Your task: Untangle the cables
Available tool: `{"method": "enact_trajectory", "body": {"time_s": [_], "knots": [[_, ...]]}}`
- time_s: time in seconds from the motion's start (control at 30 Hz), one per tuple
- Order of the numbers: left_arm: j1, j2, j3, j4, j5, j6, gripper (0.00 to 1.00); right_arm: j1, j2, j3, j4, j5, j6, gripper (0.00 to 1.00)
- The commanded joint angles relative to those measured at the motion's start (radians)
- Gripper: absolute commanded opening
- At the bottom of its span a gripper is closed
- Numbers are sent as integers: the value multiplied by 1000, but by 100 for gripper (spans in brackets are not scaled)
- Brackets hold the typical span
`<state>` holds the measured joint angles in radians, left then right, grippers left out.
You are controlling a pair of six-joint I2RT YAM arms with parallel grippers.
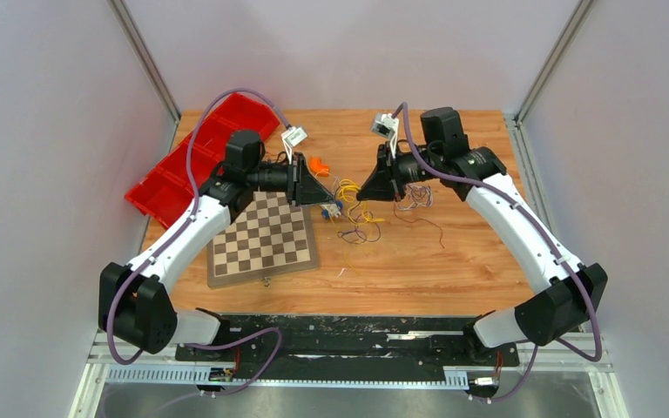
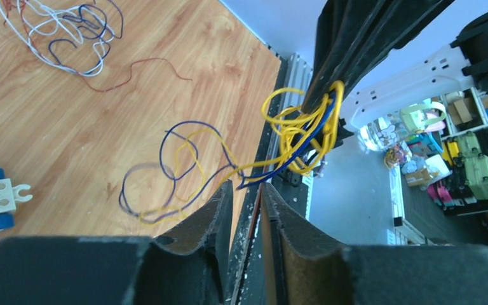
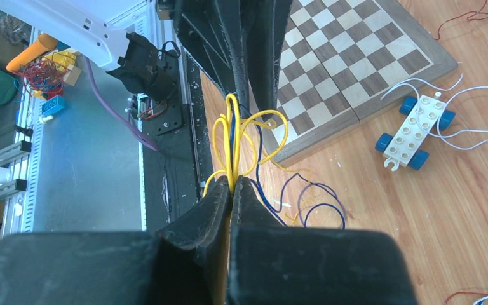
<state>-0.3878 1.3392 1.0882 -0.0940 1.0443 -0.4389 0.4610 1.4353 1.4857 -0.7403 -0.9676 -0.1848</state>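
Observation:
My right gripper (image 3: 234,184) is shut on a bundle of yellow cables (image 3: 230,140) with a dark blue one among them, held above the table. It shows at mid-table (image 1: 363,193). My left gripper (image 2: 246,187) faces it a short way off (image 1: 329,198); its jaws stand a narrow gap apart, and the yellow and blue strands (image 2: 305,121) run down to its tips. Loose blue and yellow loops (image 2: 165,178) trail on the wood. A second bunch of white, dark red and purple cables (image 1: 414,198) lies by the right arm and also shows in the left wrist view (image 2: 63,32).
A chessboard (image 1: 261,239) lies under the left arm. Red bins (image 1: 200,157) stand at the far left. A white toy brick car with blue wheels (image 3: 413,133) sits beside the board with a white wire round it. An orange object (image 1: 318,165) lies behind the grippers.

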Motion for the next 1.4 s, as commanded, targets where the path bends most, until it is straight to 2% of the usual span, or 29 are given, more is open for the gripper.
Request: {"method": "enact_trajectory", "body": {"time_s": [0.0,0.03,0.1,0.13,0.2,0.33,0.47,0.53,0.6,0.63,0.7,0.9,1.0,1.1,1.27,1.3,1.37], "knots": [[0,-18,-1,-61,-15,113,28,-25,-36,15,12,-34,3,0],[1,-18,-4,-76,-14,122,28,-35,-38,18,10,-42,5,0],[1,-26,-21,-59,0,134,42,-50,-43,23,10,-53,13,0],[0,-38,-32,-39,6,127,56,-52,-44,24,9,-56,16,0],[-3,-61,-70,29,13,107,70,-53,-43,23,10,-69,23,0],[-28,-64,-95,74,-30,126,81,-53,-30,30,10,-116,39,0],[-56,-32,-90,80,-83,149,81,-56,-28,39,10,-151,47,0],[-66,-13,-86,87,-97,152,76,-60,-31,30,10,-157,47,0],[-71,9,-75,85,-107,154,49,-74,-36,18,12,-157,50,1],[-71,23,-69,51,-109,172,24,-89,-37,14,12,-158,57,2],[-60,25,-56,-34,-112,222,3,-145,-37,11,12,-177,74,4],[64,-85,-213,-86,-121,273,0,-378,-41,9,10,-258,103,9],[116,-124,-278,-141,-137,320,0,-448,-52,-12,8,-259,94,9],[136,-131,-286,-202,-150,385,0,-526,-65,-37,0,-208,61,0],[143,-114,-267,-243,-163,414,0,-551,-74,-66,-67,-70,-74,0],[135,-110,-252,-242,-154,411,0,-546,-69,-70,-80,-64,-85,3],[94,-97,-212,-254,-140,414,0,-521,-57,-88,-92,-60,-89,26]]}}
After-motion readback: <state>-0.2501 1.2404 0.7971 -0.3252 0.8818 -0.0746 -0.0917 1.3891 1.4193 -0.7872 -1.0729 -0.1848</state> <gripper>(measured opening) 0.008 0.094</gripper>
